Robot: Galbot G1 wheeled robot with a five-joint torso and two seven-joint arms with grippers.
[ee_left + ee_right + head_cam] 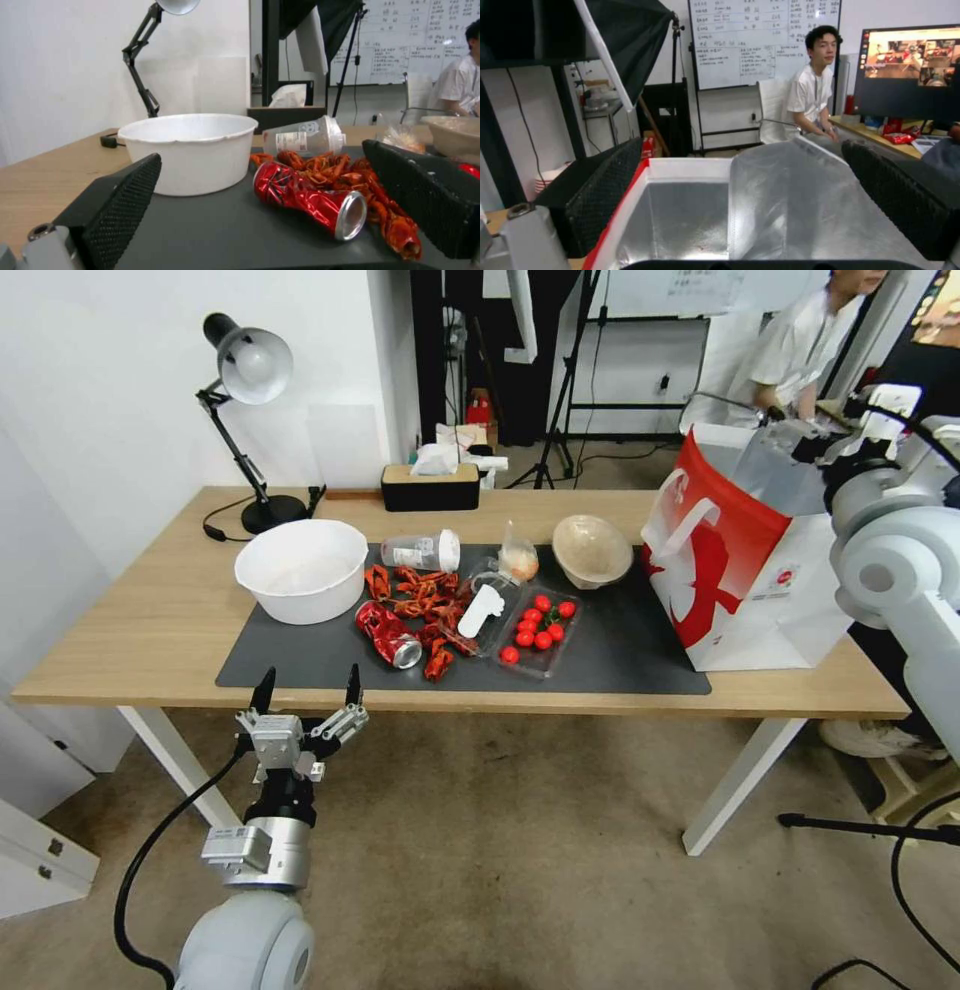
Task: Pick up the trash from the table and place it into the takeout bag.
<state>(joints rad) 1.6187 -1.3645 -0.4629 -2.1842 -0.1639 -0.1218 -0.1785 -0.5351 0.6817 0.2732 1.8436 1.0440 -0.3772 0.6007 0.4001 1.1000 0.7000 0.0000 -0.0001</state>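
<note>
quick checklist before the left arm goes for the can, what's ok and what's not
1. Left gripper open: ok, fingers spread, nothing held.
2. Left gripper lined up with crushed can: not yet, it is at the table's near edge, can ahead and to the right.
3. Can free to grab: cannot tell, red crayfish shells lie right beside it, maybe touching.
4. White bowl clear of the path: ok, apart from the can.
5. Takeout bag open: ok, upright, foil lining showing.
6. Right gripper out of the way: ok, open over the bag mouth.
</note>
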